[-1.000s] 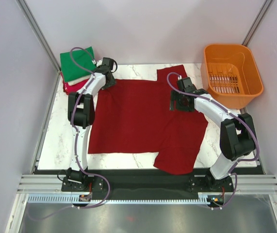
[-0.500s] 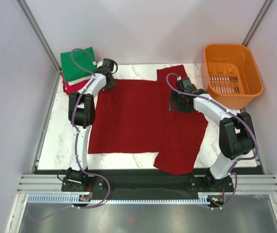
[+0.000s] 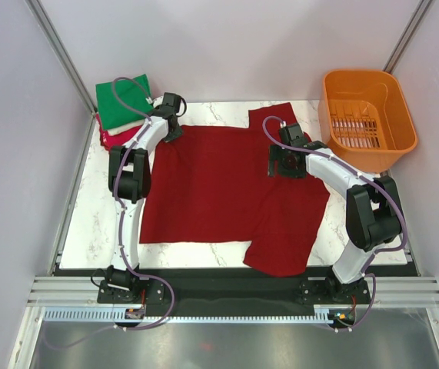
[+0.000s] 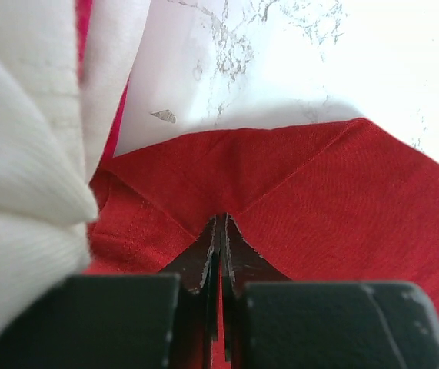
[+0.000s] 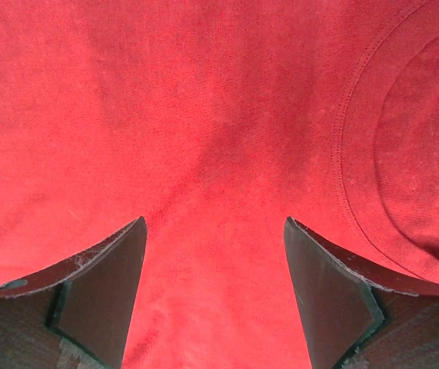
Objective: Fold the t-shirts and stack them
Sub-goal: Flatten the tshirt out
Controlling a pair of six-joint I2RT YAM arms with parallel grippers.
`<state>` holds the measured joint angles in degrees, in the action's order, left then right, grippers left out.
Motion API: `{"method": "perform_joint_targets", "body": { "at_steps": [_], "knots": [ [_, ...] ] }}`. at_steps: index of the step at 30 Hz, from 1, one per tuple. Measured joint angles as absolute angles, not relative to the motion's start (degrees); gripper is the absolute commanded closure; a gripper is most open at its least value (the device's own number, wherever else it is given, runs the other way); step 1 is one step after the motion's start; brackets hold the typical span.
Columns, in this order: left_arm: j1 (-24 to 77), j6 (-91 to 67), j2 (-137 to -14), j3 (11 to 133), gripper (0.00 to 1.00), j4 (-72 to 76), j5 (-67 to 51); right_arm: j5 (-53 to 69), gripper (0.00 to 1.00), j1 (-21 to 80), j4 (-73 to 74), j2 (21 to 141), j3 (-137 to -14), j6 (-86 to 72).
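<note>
while pinched fully shut, grips the far left corner of the dark red t-shirt (image 3: 219,184) with the left gripper (image 4: 221,224), cloth drawn into a small peak at the black fingertips. further right, holds the right gripper (image 5: 215,231) wide open over the same shirt, close beside its collar (image 5: 404,154), nothing between the fingers; cannot tell whether the tips touch the cloth.

spread flat across most of a white marble table (image 3: 96,223), the dark red t-shirt, one sleeve hanging over the near edge. at the far left corner, just beside the held corner, a folded stack: green t-shirt (image 3: 121,100) on top, white t-shirt (image 4: 19,154) under it, pink-red t-shirt (image 3: 118,138) lowest. at the far right corner, an orange basket (image 3: 367,115), apart from the shirt. pale plain walls on three sides.

left arm (image 3: 131,177) stretched far forward from its base, wrist turned right toward the shirt's corner. right arm (image 3: 357,200) bent at the elbow, forearm angled left and away, wrist pointing down.
</note>
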<state>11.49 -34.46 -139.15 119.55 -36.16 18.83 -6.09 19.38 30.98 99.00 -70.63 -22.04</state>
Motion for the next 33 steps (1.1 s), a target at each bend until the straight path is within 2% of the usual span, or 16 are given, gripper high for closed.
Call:
{"method": "perform_joint_targets", "body": {
  "at_steps": [3,4,6,7,9,12,18,22,25,31,33],
  "knots": [
    [11.49,-34.46,-139.15,119.55,0.98,-36.16,18.83,-6.11,0.2,19.38,30.81,99.09,-70.63,-22.04],
    [11.49,-34.46,-139.15,119.55,0.78,-36.16,18.83,-6.11,0.2,19.38,30.83,99.15,-70.63,-22.04],
    [11.49,-34.26,-139.15,119.55,0.54,-36.14,18.7,-6.09,0.2,19.38,30.81,99.22,-70.63,-22.04],
    [11.49,-34.3,-139.13,119.35,0.36,-35.99,18.68,-6.09,0.2,19.38,30.83,99.24,-70.63,-22.04],
    [11.49,-34.5,-138.8,118.3,0.33,-35.7,18.7,-6.09,0.2,19.38,30.81,99.24,-70.63,-22.04],
    [11.51,-34.57,-137.82,115.83,0.33,-35.18,18.96,-6.07,0.2,19.38,30.81,99.29,-70.63,-22.04],
    [11.49,-34.57,-136.99,114.34,0.41,-34.57,18.94,-5.8,0.2,19.38,30.68,99.29,-70.63,-22.06],
    [11.49,-34.61,-136.99,114.34,0.55,-34.57,18.94,-5.8,0.2,19.38,30.59,99.29,-70.63,-22.04],
    [11.49,-34.61,-136.99,114.43,0.6,-34.59,18.94,-5.8,0.2,19.38,30.59,99.29,-70.63,-22.06],
    [11.49,-34.61,-137.21,116.01,0.8,-34.63,18.94,-5.8,0.2,19.38,30.59,99.29,-70.63,-22.04],
    [11.49,-34.59,-137.21,116.27,0.83,-34.61,18.94,-5.8,0.2,19.38,30.59,99.29,-70.63,-22.04]
  ]
}}
